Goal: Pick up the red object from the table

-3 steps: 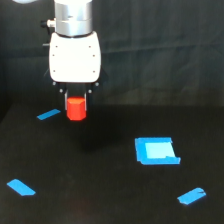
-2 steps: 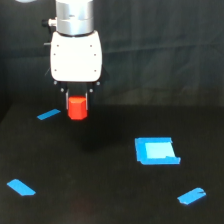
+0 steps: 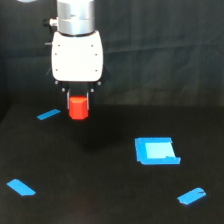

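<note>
The red object [image 3: 78, 108] is a small red-orange stubby block held between the short dark fingers of my gripper [image 3: 78, 102], under its white body. It hangs clear of the black table [image 3: 100, 200], in the upper left of the exterior view. My gripper is shut on it. The block's top is in view between the fingers.
A blue square patch [image 3: 156, 150] lies on the table at the exterior view's right. Blue tape strips lie at the left near the block [image 3: 48, 114], at the front left [image 3: 21, 187] and at the front right [image 3: 191, 195]. A dark backdrop stands behind.
My gripper has risen a little with the red object still held in it. The tape marks and blue square have not moved.
</note>
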Robot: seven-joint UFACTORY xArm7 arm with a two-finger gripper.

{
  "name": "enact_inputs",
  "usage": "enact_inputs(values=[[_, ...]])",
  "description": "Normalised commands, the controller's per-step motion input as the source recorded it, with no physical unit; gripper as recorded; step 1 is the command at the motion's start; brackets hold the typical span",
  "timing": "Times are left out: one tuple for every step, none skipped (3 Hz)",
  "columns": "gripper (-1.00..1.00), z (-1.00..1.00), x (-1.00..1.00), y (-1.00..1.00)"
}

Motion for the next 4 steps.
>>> enact_inputs(values=[[-0.98, 0.08, 0.06, 0.03], [-1.0, 0.0, 0.09, 0.01], [-1.0, -0.05, 0.05, -0.08], [-1.0, -0.07, -0.05, -0.1]])
